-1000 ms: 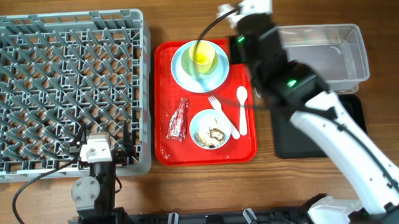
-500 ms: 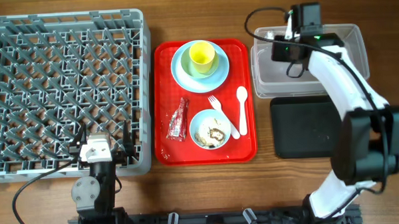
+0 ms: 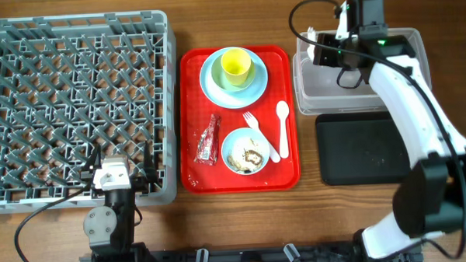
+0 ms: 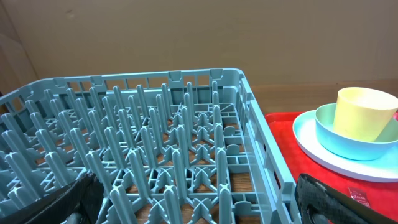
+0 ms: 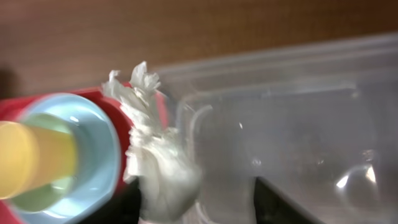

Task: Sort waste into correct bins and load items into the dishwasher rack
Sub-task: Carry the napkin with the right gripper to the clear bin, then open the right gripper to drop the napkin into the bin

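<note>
White crumpled paper (image 5: 158,168) sits between the right gripper (image 5: 196,200) fingers. Jaws are part-open and the paper touches only the frame-left finger. It hangs over the clear tub (image 5: 298,112) left rim, beside the plate (image 5: 93,155); long axis top to bottom of frame, tuft up.

Overhead:
- Black tray (image 3: 358,150) is just below the tub.
- Red tray (image 3: 189,109) at centre carries the plate, with the blue-green bowl (image 3: 254,76) and yellow cup (image 3: 236,65) stacked on it.
- Red wrapper (image 3: 207,140) also runs top to bottom.
- White bowl (image 3: 235,142) holds food scraps (image 3: 249,156).
- Fork (image 3: 262,138) and spoon (image 3: 283,128) lie to its right.

Left gripper (image 4: 199,202) is spread wide, parked at the grey rack (image 3: 168,110), lower edge of frame.
</note>
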Robot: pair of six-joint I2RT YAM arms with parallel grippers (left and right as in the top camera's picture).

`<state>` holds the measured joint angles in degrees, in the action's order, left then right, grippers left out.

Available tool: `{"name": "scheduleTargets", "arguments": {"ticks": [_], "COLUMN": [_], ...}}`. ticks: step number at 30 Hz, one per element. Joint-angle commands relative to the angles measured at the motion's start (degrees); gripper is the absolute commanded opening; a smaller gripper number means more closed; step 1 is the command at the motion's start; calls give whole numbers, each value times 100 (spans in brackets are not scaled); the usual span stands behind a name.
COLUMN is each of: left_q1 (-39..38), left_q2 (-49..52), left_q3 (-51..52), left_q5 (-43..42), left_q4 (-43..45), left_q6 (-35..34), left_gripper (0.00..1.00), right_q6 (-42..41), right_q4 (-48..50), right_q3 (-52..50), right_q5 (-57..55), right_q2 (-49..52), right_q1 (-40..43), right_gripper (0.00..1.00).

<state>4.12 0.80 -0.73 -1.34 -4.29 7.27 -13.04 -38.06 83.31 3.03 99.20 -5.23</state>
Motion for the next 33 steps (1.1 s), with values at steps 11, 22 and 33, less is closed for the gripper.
{"name": "scheduleTargets", "arguments": {"ticks": [11,22,33], "left_q1": [-26,-26,-26], "left_q2": [-37,-37,-37], "left_q3": [39,39,39], "left_q5": [35,35,35], "left_q4": [-4,-4,-4], "left_q6": [70,70,70], "left_gripper": [100,100,100], "right_q6": [-367,-334,-50], "right_q4": [-476,-553,-546], "right_q3": [136,136,133], "right_q5": [-776,-752,-765], "right_q2": [363,361,363], "right_q1": [39,308,420], "right_gripper": [64,4,100]}}
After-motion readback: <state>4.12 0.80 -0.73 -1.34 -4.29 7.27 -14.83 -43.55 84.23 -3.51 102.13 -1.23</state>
